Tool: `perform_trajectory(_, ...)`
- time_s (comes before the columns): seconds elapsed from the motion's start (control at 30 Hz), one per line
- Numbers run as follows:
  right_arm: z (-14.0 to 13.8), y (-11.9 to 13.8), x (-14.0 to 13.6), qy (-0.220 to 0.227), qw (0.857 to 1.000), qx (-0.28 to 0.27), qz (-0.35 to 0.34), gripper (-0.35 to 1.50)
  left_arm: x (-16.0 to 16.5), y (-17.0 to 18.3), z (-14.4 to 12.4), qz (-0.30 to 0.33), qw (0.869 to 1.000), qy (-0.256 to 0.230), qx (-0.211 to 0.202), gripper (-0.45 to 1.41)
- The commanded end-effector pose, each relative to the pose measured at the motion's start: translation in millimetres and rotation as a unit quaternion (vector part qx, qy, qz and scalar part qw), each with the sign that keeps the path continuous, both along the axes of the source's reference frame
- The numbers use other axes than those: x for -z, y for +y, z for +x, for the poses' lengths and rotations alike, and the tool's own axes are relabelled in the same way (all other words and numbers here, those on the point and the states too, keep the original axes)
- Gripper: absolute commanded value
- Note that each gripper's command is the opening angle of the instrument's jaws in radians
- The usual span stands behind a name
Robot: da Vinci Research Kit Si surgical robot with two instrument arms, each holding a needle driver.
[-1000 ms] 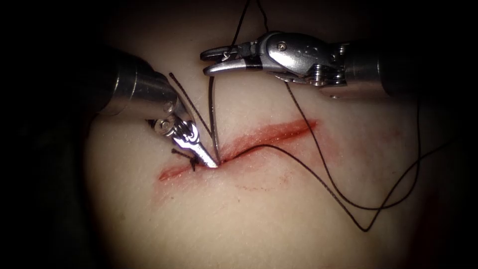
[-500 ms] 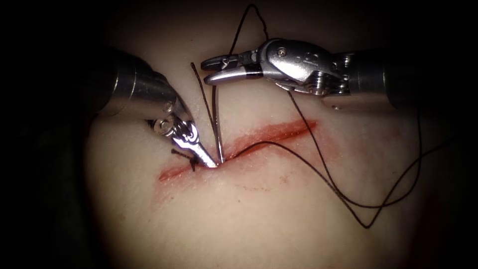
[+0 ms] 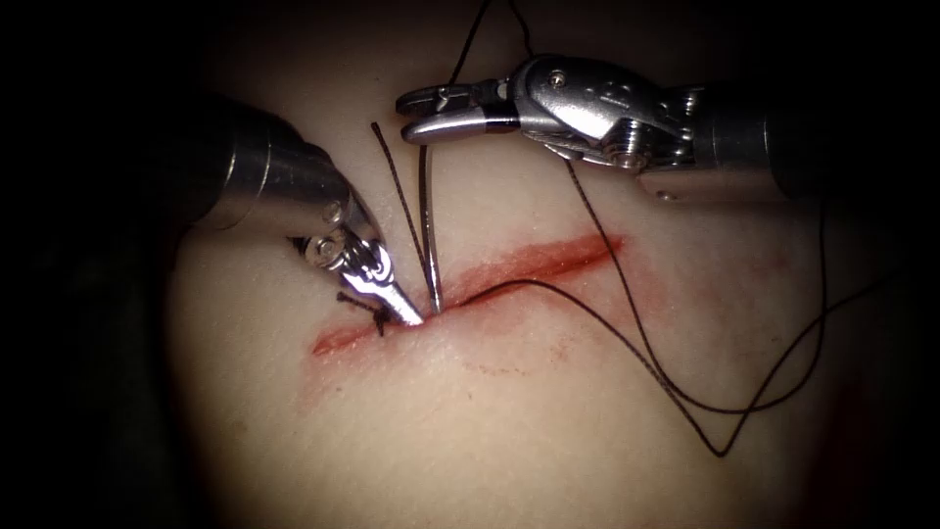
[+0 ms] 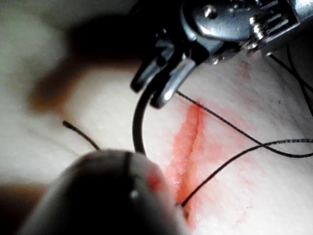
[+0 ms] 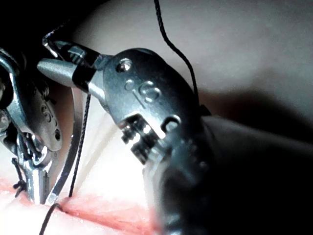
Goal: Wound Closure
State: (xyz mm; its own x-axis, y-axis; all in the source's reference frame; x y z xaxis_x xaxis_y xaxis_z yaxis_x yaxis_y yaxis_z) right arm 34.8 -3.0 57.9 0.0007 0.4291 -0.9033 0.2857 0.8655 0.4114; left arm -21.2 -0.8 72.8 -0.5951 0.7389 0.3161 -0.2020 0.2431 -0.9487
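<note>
Above the cut (image 3: pixel 519 269), right claw (image 3: pixel 416 115) is open at upright needle (image 3: pixel 429 230).

Your right tool (image 3: pixel 423 113) sits above the cut (image 3: pixel 509 274), jaws open at the needle's (image 3: pixel 429 235) upper end — its lower end stands in the tissue (image 3: pixel 490 421). Your left tool's (image 3: pixel 406 315) tip rests just left, beside a knot (image 3: pixel 377 315).
</note>
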Motion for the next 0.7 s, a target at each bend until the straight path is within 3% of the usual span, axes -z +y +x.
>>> perform_trajectory(0.03,1.0,0.0,-0.1,-0.004,1.000,0.002,0.010,-0.35,-0.4,0.0,-0.5,0.001,1.000,0.000,0.000,-0.45)
perform_trajectory(0.3,1.2,-0.2,-0.7,-0.022,0.999,-0.001,0.040,-0.35,-0.4,-0.1,-0.5,0.003,1.000,-0.002,0.001,-0.45)
perform_trajectory(0.53,1.7,-0.6,-1.2,-0.079,0.985,-0.001,0.152,-0.35,-0.4,-0.1,-0.5,0.004,1.000,-0.003,0.002,-0.45)
perform_trajectory(0.7,2.1,-0.2,-1.6,-0.088,0.981,0.001,0.171,-0.35,-0.3,-0.2,-0.6,0.004,1.000,-0.003,0.002,-0.45)
